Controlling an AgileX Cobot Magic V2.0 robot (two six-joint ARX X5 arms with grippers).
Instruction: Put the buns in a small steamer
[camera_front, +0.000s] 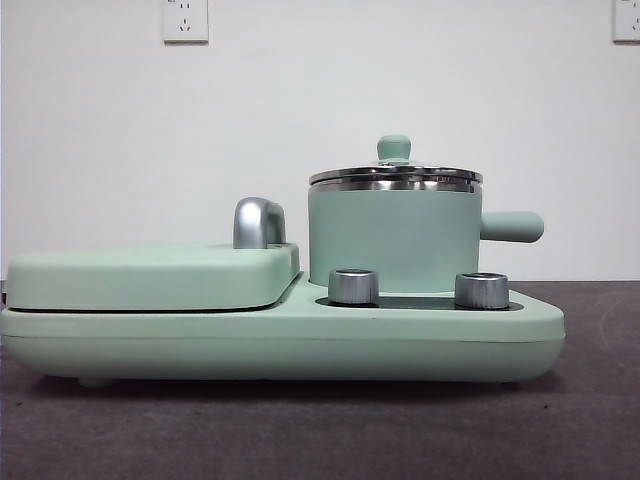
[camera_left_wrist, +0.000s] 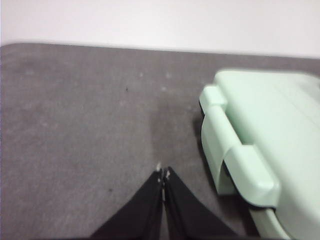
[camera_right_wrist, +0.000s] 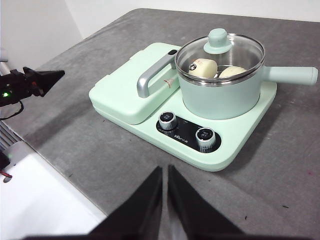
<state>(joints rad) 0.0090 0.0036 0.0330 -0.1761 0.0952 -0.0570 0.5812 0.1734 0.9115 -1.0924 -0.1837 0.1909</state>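
Both buns (camera_right_wrist: 202, 68) seem to sit under the lid (camera_right_wrist: 220, 47) in the steamer (camera_right_wrist: 220, 92); left gripper (camera_left_wrist: 163, 175) and right gripper (camera_right_wrist: 164, 172), jaws together, should hold clear of it

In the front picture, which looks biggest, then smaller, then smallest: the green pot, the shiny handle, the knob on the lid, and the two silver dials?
1. The small steamer.
2. The shiny handle on the flat griddle lid.
3. The two silver dials: they look alike, so a tie.
4. The lid knob, though it stands farther back, so that is unsure.

Two buns (camera_right_wrist: 202, 68) — one small steamer (camera_right_wrist: 220, 90)
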